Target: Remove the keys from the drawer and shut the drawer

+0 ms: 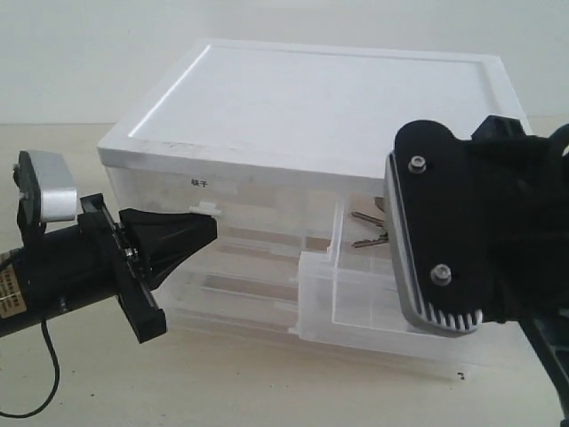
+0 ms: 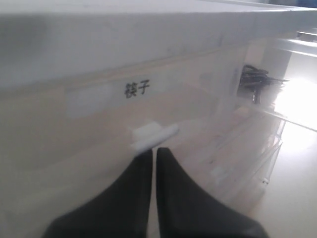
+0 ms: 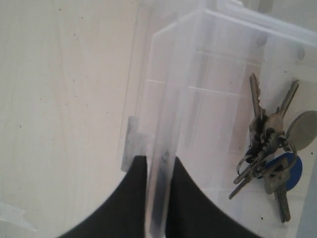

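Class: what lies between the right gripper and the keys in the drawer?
Nothing but bare floor of the drawer. The right wrist view shows the right gripper closed on the drawer's front wall, with the keys lying apart inside.

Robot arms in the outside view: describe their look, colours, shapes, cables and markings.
Both arms are matte black. The left arm has a thin black cable, a yellowish label and a silver-grey block; its pincer tapers into black wedges. The right arm carries a grey ribbed plate with two screws.
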